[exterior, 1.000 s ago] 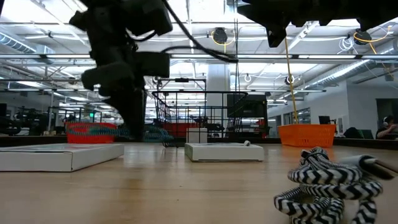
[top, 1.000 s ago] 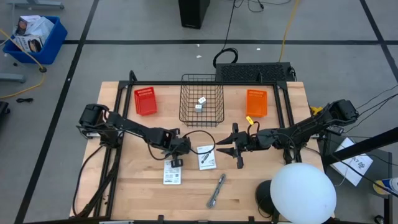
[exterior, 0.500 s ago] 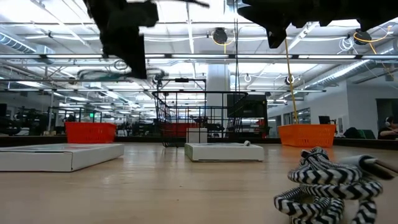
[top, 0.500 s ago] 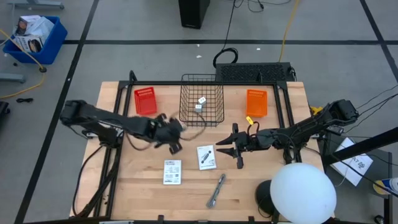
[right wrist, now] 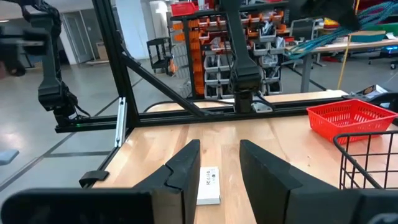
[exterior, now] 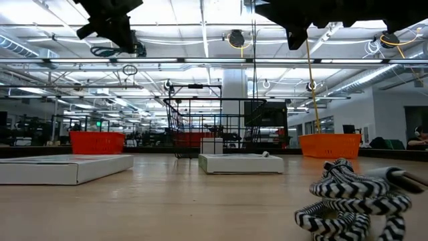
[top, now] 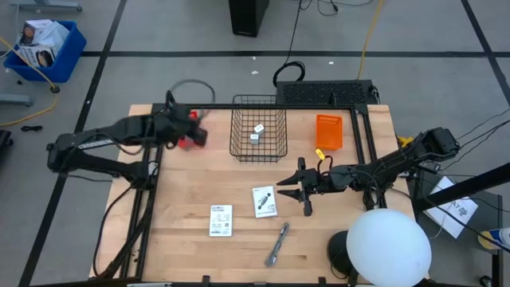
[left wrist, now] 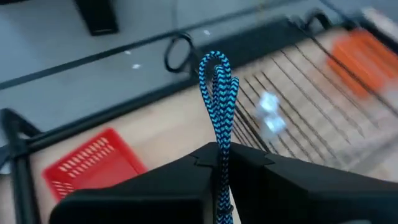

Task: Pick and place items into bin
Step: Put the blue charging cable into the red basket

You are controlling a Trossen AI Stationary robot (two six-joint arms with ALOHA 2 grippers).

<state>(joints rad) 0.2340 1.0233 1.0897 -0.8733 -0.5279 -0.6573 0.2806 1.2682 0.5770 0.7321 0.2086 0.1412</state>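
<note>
My left gripper (top: 180,130) is raised over the red bin (top: 188,140) at the table's far left, shut on a blue-and-black braided cord (left wrist: 217,87). The left arm's own cable loop (top: 191,86) swings out past the far edge. My right gripper (top: 285,191) hovers open at mid-table, right of a white printed packet (top: 264,201), which lies flat on the table and also shows ahead of its fingers as the packet (right wrist: 210,185). A second packet (top: 221,220) and a black-and-white striped cord (top: 277,244) lie flat nearer the front. Two white cubes (top: 256,132) sit in the wire basket (top: 258,147). My left gripper pinches the braided cord between its two fingers, at a doubled stretch (left wrist: 219,142). The two strands run out side by side past the fingertips and end in a bend (left wrist: 214,61). The cord is lifted clear of the table.
An orange bin (top: 328,131) stands right of the wire basket. A white round shade (top: 389,247) covers the near right corner. A black-and-white striped cord (exterior: 348,197) lies close to the low camera. Black frame rails (top: 151,171) run along both table sides.
My left gripper has risen from the table beside the near packet and swung toward the far left, carrying the cord up and away until it is over the red bin. The cord, which trailed on the table, is now lifted clear. The right arm has kept still.
</note>
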